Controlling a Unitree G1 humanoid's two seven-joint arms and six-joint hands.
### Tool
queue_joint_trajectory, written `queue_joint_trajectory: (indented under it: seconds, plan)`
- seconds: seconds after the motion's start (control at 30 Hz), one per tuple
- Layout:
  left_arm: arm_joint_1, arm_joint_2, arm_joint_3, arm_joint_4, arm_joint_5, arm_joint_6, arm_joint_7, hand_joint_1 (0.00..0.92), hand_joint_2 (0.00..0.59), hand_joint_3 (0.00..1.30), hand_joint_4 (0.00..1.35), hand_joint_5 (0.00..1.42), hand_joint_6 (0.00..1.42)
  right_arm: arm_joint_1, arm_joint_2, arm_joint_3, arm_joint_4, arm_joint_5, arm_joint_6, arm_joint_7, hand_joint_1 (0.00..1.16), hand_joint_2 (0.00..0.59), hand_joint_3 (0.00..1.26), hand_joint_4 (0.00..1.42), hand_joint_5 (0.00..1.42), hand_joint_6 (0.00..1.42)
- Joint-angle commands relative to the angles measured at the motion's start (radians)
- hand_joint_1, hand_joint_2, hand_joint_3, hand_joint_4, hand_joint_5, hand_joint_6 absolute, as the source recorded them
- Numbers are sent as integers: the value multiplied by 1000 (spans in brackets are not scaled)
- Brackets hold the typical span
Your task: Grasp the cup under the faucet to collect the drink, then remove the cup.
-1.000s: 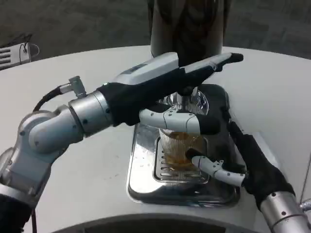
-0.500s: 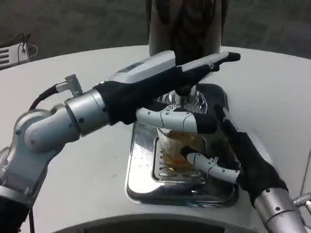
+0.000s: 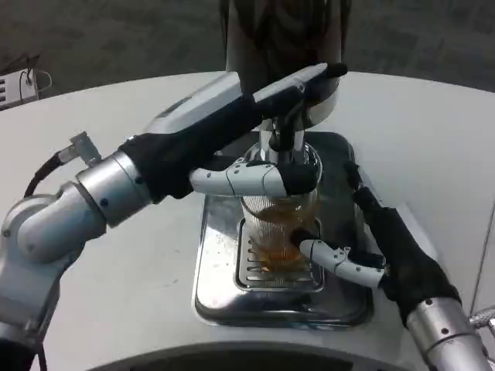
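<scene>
A clear ribbed cup point(image 3: 277, 224) stands on the grate of the steel drip tray point(image 3: 216, 286), right under the faucet point(image 3: 282, 143) of the dark dispenser point(image 3: 282, 35). Amber drink fills its lower part. My right hand point(image 3: 383, 247) reaches in from the right and stays open beside the cup, one white finger point(image 3: 334, 259) near its front. My left hand point(image 3: 247, 127) lies over the faucet handle point(image 3: 321, 93), with its fingers stretched along the top and its thumb point(image 3: 251, 178) wrapped across the front of the faucet neck, just above the cup's rim.
The drip tray sits in the middle of the round white table point(image 3: 433, 147), with the dispenser column right behind it. A small white object point(image 3: 15, 85) lies at the far left edge. My left forearm point(image 3: 69, 216) crosses the table's left half.
The camera has shifted, so the whole scene sits a little left and higher. My left hand has swung slightly with the faucet handle. The right hand stays open beside the cup.
</scene>
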Motion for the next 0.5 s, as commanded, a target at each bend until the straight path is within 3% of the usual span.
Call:
queue_joint_trajectory:
  seconds: [0.03, 0.5]
  plan:
    - [39, 7, 31, -26, -14, -12, 13, 0, 7, 68, 20, 100, 153, -9, -2, -4, 1, 10, -17, -5, 720, 244, 0, 0, 23, 15]
    - [141, 22, 141, -110, -66, -17, 42, 0, 16, 78, 31, 122, 171, -22, 4, -1, 9, 10, -15, -6, 720, 244, 0, 0, 25, 15]
